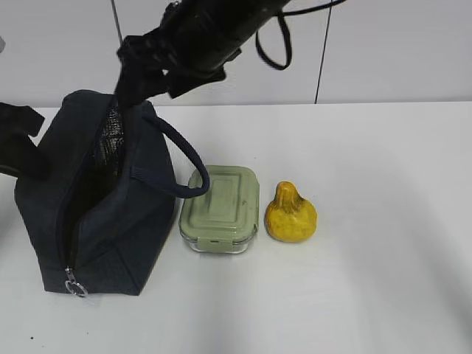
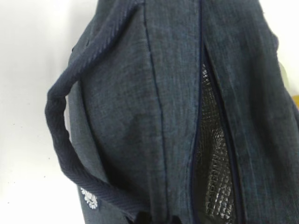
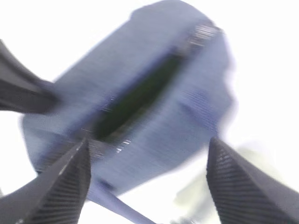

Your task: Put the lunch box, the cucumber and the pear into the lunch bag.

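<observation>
The lunch bag (image 1: pixel 96 199) stands unzipped at nine o'clock on the white table (image 1: pixel 369 184), and the cucumber can't be seen. The lunch box (image 1: pixel 220 209) touches the bag's right side, with the pear (image 1: pixel 290 214) just beside it at three o'clock and bare tabletop beyond. Right gripper (image 3: pixel 147 182) hangs spread and empty above the opening. Left gripper is at the bag's left side, pressed shut.

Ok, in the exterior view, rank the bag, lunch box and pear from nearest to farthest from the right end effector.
1. Bag, far left, directly under the right end effector.
2. Lunch box, centre, beside the bag.
3. Pear, right of the lunch box.
</observation>
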Motion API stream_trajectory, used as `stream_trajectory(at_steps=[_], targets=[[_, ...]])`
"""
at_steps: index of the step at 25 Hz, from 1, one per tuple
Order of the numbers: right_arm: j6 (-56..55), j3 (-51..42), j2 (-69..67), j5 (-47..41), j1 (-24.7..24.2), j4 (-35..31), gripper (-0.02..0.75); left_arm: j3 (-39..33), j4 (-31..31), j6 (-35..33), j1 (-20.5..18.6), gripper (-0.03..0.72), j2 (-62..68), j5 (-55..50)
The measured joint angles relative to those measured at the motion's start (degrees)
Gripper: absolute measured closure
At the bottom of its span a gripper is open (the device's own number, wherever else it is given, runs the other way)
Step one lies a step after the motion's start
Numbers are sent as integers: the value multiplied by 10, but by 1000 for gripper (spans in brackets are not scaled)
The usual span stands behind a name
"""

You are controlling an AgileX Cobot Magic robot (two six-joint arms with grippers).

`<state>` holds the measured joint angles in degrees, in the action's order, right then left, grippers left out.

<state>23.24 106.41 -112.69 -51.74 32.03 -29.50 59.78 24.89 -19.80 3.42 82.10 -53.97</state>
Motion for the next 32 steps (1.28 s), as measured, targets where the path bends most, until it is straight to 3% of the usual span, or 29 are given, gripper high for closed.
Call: stream_trajectory(at_steps=[4,7,11,19,32], targets=[[-121,0,13,-34,-19,156,151,0,-5,0,0,675,0,-1],[-173,-7,13,-67,-43,224,151,0,-8,0,0,675,0,-1],[-194,-33,13,-97,-68,247,153,0,-9,0,0,675,0,-1],[-201,-98,-14,-137,-70,263,154,0,-9,0,0,675,0,-1],[-193,-104,-89,-132,-70,264,183,0,-9,0,0,675,0,-1]])
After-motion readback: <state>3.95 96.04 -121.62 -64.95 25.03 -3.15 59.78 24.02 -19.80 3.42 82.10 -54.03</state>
